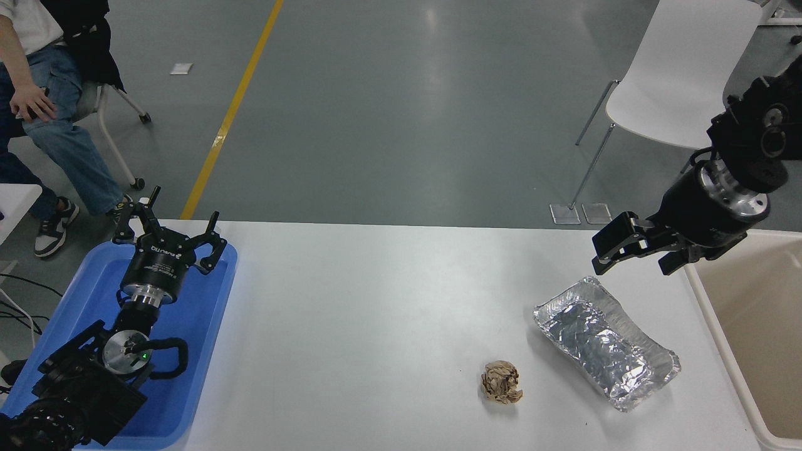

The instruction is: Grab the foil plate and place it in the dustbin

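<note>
Right end effector (633,249) hung open & empty just beyond foil plate (606,342); dustbin (720,338) right of plate; left end effector (170,233) open, far left.

My arms are matte black with silver metal wrist rings. My left gripper (168,230) has white lettering on its round black body, thin black fingers, a looping black cable and a green light below; my right gripper (633,250) is blocky black.

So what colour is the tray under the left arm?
Blue tray, seen clearly in the head view.
</note>
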### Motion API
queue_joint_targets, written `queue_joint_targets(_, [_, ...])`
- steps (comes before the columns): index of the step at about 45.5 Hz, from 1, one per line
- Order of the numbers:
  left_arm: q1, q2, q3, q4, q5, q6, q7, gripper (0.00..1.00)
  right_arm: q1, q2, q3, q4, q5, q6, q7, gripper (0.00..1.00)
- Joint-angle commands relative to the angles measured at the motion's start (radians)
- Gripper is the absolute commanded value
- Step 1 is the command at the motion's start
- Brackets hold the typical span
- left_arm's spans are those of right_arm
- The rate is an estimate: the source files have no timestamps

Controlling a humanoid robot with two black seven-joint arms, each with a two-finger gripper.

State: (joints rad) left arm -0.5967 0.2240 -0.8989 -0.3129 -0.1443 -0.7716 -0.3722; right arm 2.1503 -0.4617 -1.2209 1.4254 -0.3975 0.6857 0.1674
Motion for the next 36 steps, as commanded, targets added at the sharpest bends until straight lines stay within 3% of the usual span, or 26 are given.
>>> queue_joint_targets(1, [0.0,0.0,0.0,0.0,0.0,0.0,0.001,1.0,-0.017,0.003,0.0,-0.016,-0.001,0.0,0.0,1.0])
queue_joint_targets(36, [0.0,0.0,0.0,-0.002,0.0,0.0,0.001,1.0,-0.079,-0.008,-0.006,-0.089,0.017,0.0,0.003,1.0])
